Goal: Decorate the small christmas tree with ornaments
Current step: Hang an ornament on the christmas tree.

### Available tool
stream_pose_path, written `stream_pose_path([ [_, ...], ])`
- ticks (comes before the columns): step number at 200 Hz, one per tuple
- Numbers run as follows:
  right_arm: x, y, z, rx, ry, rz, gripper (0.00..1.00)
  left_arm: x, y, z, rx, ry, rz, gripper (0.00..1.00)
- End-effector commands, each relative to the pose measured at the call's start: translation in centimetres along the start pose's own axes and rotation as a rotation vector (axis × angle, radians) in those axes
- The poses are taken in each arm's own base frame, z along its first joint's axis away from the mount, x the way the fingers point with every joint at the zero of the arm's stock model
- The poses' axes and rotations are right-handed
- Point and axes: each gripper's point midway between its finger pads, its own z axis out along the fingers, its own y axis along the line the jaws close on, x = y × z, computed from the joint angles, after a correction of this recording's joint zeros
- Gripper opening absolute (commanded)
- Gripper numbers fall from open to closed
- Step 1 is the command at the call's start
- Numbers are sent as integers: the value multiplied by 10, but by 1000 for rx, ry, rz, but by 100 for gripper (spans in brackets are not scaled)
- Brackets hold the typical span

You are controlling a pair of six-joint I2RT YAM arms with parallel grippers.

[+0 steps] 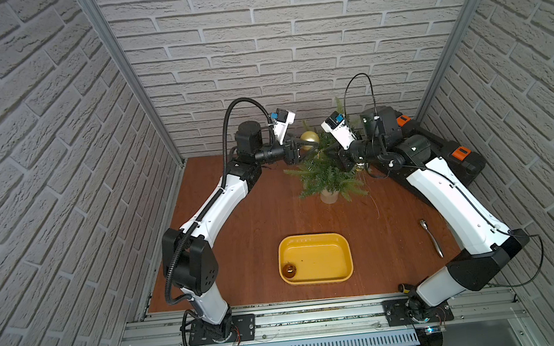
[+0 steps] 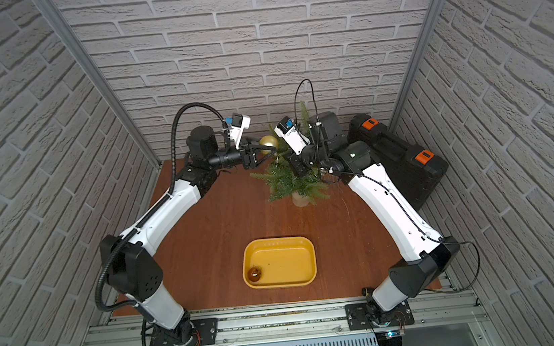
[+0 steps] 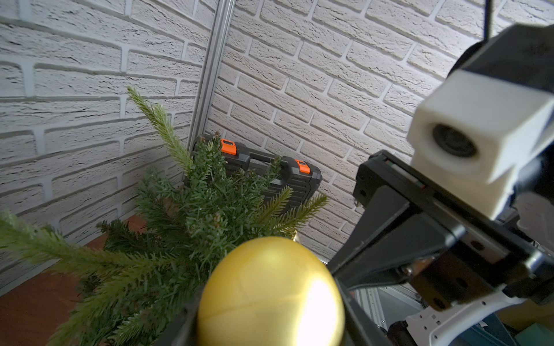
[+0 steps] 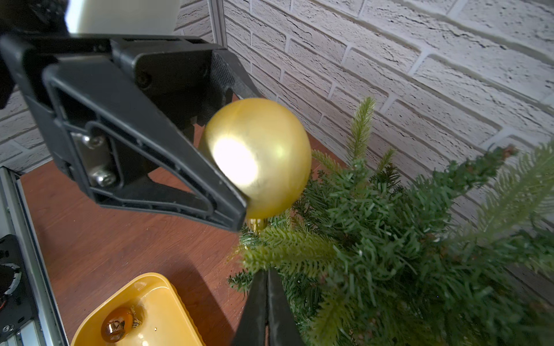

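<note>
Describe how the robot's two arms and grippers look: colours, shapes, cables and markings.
Both arms are glossy white shells between bulky black joints. The left arm carries a ribbed black hose; the right arm a thin black cable. The left gripper and right gripper have black, tapering fingers. Each wrist bears a white camera block with a blue plug.

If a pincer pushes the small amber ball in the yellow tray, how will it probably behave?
The amber ball is round and glossy, so it would likely roll and could slip when gripped. It lies in a corner of the yellow tray, whose raised rim should stop it. It looks translucent, so probably thin, light and fragile.
</note>
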Motion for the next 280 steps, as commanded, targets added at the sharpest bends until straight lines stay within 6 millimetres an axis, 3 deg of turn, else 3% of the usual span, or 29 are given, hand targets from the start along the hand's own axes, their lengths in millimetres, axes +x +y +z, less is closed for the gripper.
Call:
stream_pose_path([
  [1,-5,-10,-4,57,-1,-19,6,-20,-13,-12,-6,-56,67,33],
  [82,-8,-11,-13,74,-8,-31,6,-19,-21,-16,23,-80,49,36],
  [196,-7,-10,-11,66,5,-39,6,2,-14,-19,-11,-74,-2,77],
  [280,-17,-4,-5,18,-33,-36,6,13,-12,-22,-22,-55,-11,77],
])
